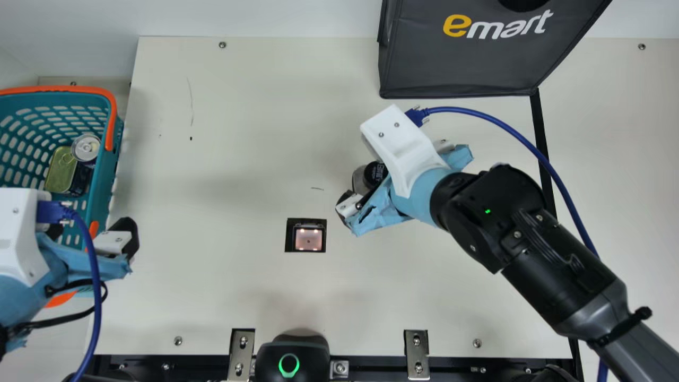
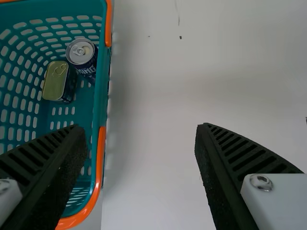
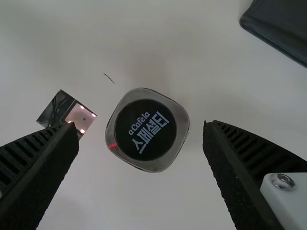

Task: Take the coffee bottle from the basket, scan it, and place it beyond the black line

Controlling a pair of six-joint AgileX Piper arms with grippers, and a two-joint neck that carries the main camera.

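Basket (image 2: 101, 86): teal, slotted pattern; handle (image 1: 111, 114) orange. Flat tin (image 2: 53, 80): yellow-green lid. Drink can (image 2: 81, 51): silver top, dark blue side, pale lettering. Coffee bottle (image 1: 359, 181): greyish, red streak; cap (image 3: 145, 129) black, white lettering. Shopping bag (image 1: 477, 63): dark grey, yellow-and-white logo. Scanner window (image 1: 308, 240): pinkish, black surround. Table (image 1: 238, 132): cream.

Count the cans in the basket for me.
2: a round can near the table-side wall of the basket, and a gold-topped tin beside it. The left claw may hide others.
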